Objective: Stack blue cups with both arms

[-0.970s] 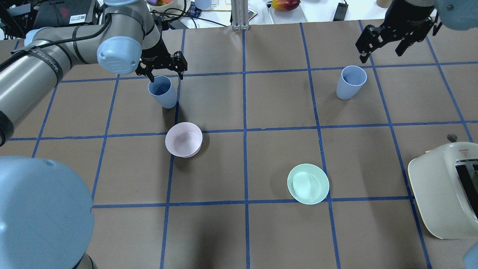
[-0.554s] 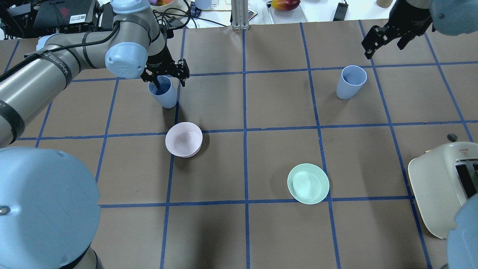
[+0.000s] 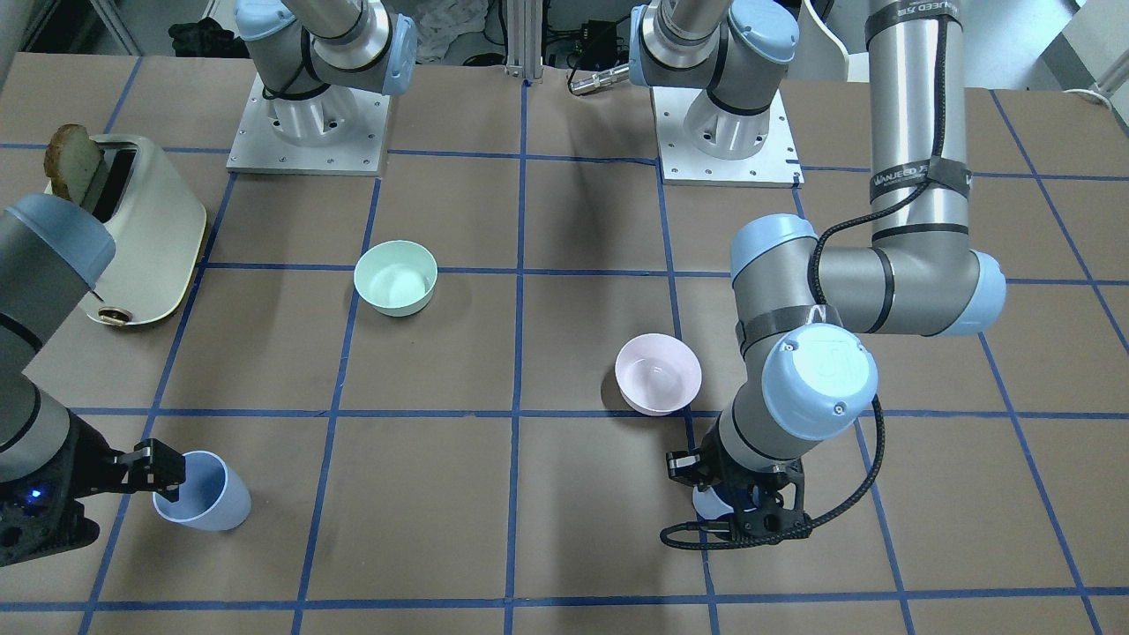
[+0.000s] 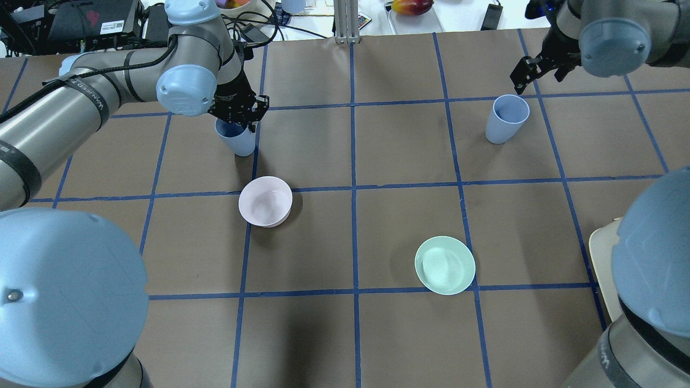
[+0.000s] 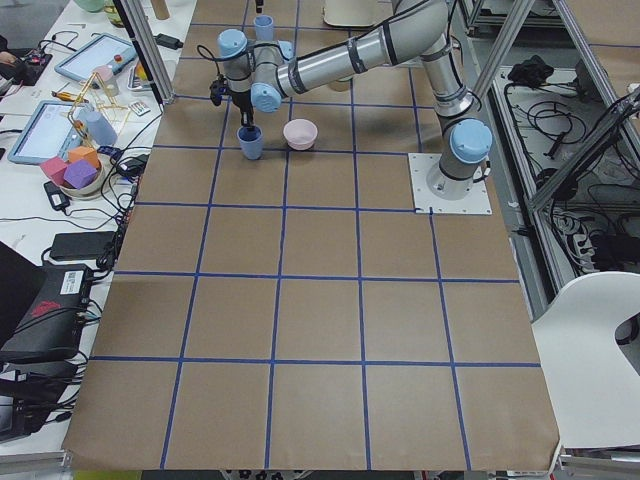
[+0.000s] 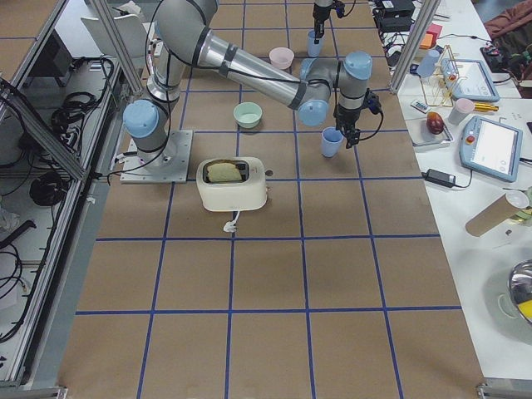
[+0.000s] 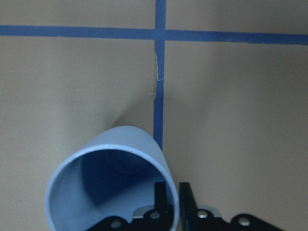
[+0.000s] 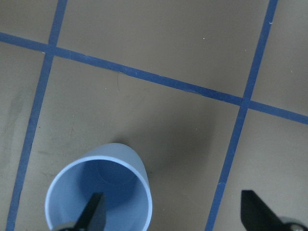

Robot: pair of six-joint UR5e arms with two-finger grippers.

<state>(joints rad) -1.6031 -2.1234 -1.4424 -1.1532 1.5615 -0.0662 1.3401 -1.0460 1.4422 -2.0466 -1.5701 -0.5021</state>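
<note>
Two pale-blue cups stand upright on the brown table. The left cup (image 4: 239,141) is at the far left, also in the left wrist view (image 7: 110,183). My left gripper (image 4: 237,114) is shut on its rim, one finger inside and one outside (image 7: 172,204). The right cup (image 4: 505,119) stands at the far right, also in the right wrist view (image 8: 98,192). My right gripper (image 4: 533,69) is open just behind and above it; one finger (image 8: 96,211) lies over the cup's mouth, the other (image 8: 255,211) well to the side.
A pale pink bowl (image 4: 265,201) sits in front of the left cup. A mint-green bowl (image 4: 444,265) sits nearer the middle right. A cream toaster (image 3: 132,229) with toast stands at the right side. Both arms' elbows loom at the near edge.
My left gripper has come down over the left cup and closed on its rim. My right gripper has moved down and left toward the right cup, still open.
</note>
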